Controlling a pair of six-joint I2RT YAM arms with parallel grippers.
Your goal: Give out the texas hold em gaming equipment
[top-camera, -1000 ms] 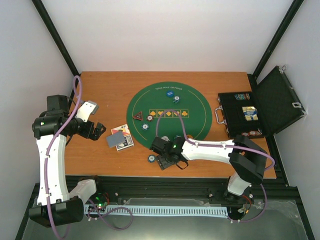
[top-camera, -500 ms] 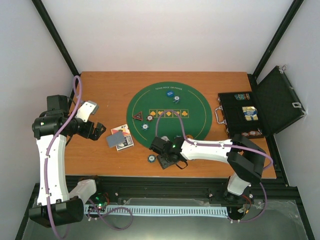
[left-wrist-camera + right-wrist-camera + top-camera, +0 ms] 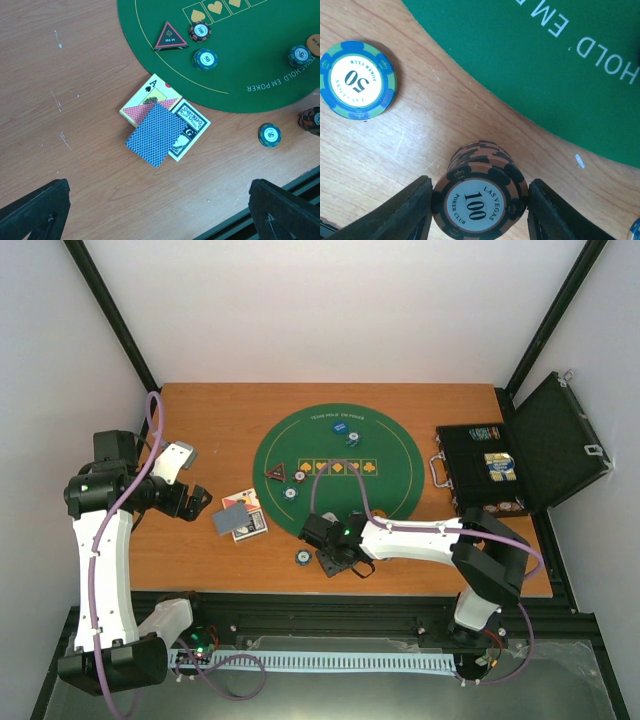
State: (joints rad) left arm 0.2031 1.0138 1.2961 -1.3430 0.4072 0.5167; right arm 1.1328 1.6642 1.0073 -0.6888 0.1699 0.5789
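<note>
In the right wrist view a stack of brown-and-black 100 chips (image 3: 479, 202) stands on the wood just off the green mat (image 3: 545, 75). My right gripper (image 3: 336, 562) is closing on it, its fingers (image 3: 410, 210) on both sides. A blue-green 50 chip (image 3: 357, 80) lies flat to the left. My left gripper (image 3: 160, 210) hangs wide open above bare wood, short of the blue-backed playing cards (image 3: 156, 133), which lie in a small overlapping pile. On the mat lie the red-black triangular marker (image 3: 170, 37), several chips (image 3: 204, 59) and an orange disc (image 3: 314, 44).
The black hinged case (image 3: 490, 470) stands open at the right edge of the table, with more chips inside. The round green mat (image 3: 337, 465) takes up the middle. A blue disc (image 3: 341, 427) lies near its far side. The table's black front rail (image 3: 330, 605) runs close behind the right gripper.
The right gripper's fingers have narrowed onto the 100 chip stack, and that arm has edged slightly down. The left arm has not moved.
</note>
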